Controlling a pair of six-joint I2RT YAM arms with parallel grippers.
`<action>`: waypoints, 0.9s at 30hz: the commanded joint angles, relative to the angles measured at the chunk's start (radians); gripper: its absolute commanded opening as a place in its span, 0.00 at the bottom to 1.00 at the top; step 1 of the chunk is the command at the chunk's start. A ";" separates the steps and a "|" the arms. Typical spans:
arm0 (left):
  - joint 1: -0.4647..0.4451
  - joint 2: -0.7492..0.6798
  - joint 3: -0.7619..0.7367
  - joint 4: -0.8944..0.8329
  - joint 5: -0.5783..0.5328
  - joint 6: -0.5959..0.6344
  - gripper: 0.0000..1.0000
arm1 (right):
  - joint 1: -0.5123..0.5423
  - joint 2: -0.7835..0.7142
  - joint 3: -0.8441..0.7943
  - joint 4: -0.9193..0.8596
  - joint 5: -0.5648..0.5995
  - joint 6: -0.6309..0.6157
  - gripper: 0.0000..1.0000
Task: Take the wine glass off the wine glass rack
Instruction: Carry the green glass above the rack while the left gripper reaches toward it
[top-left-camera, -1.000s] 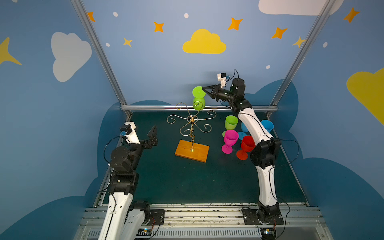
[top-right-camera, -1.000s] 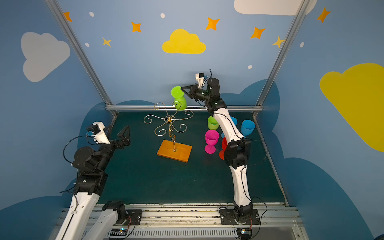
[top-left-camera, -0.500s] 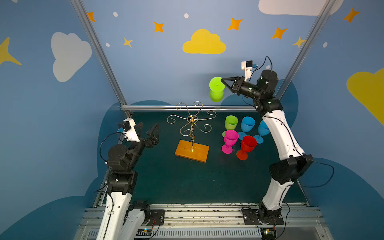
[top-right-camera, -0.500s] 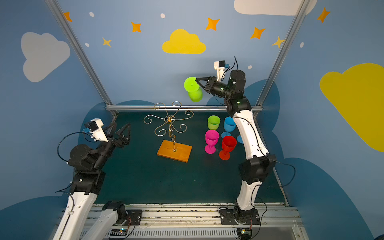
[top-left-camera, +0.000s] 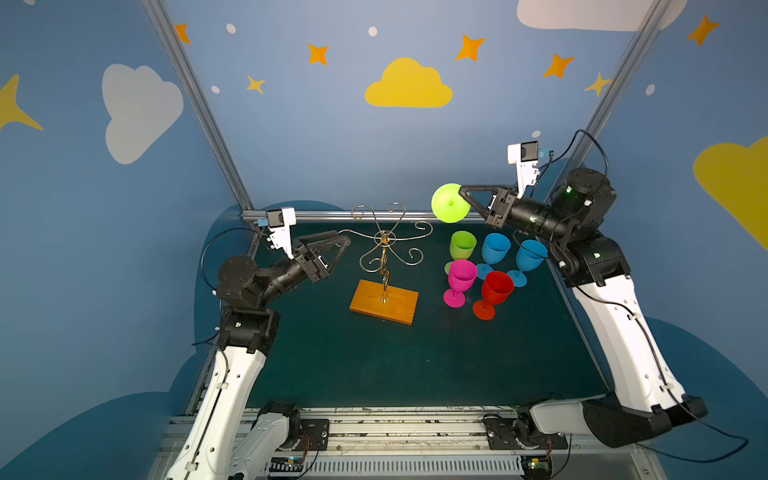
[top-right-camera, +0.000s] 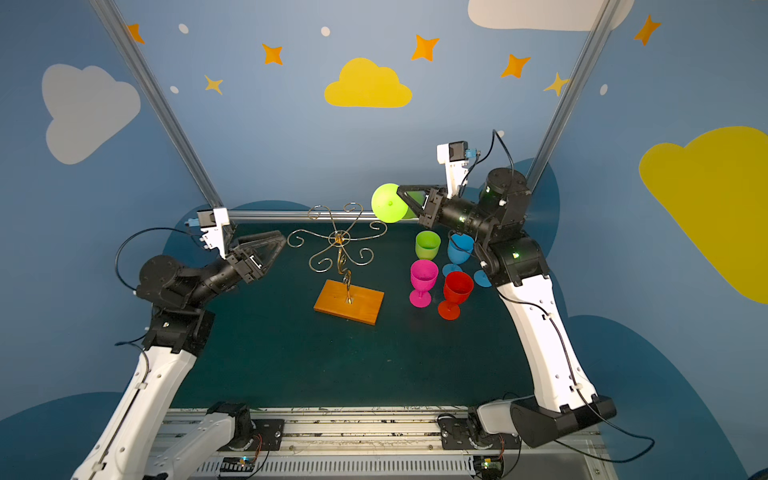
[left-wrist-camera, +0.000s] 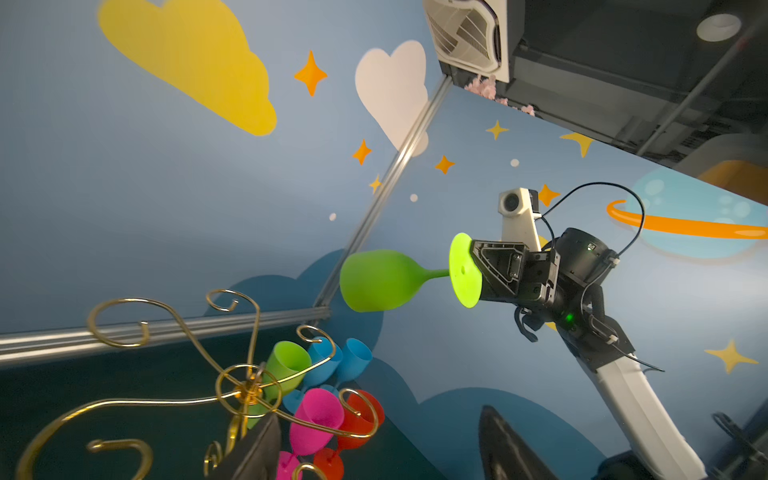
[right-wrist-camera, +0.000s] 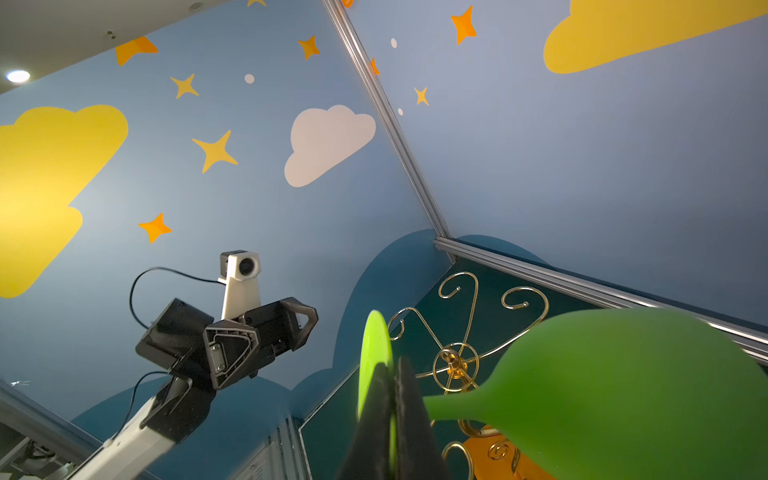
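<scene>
The right gripper (top-left-camera: 462, 192) holds the green wine glass (top-left-camera: 444, 205) by its foot, sideways in the air, clear of the wine glass rack (top-left-camera: 399, 305). The left gripper (top-left-camera: 345, 243) stands open beside the rack.

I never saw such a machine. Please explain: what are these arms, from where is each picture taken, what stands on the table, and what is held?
These are two robot arms with grippers. Two pictures look down from above; two come from wrist cameras. On the table stand an empty gold wine glass rack, a green glass, two blue glasses, a pink glass and a red glass. The right gripper is shut on the foot of a lime wine glass, in the air. The left gripper is open and empty.
</scene>
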 joint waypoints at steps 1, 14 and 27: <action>-0.086 0.035 0.073 0.052 0.113 -0.038 0.74 | 0.035 -0.048 -0.028 -0.039 0.042 -0.084 0.00; -0.267 0.220 0.201 0.045 0.100 -0.001 0.69 | 0.188 -0.070 -0.034 -0.081 0.090 -0.145 0.00; -0.342 0.283 0.215 0.117 0.074 -0.030 0.60 | 0.337 -0.049 -0.029 -0.107 0.195 -0.209 0.00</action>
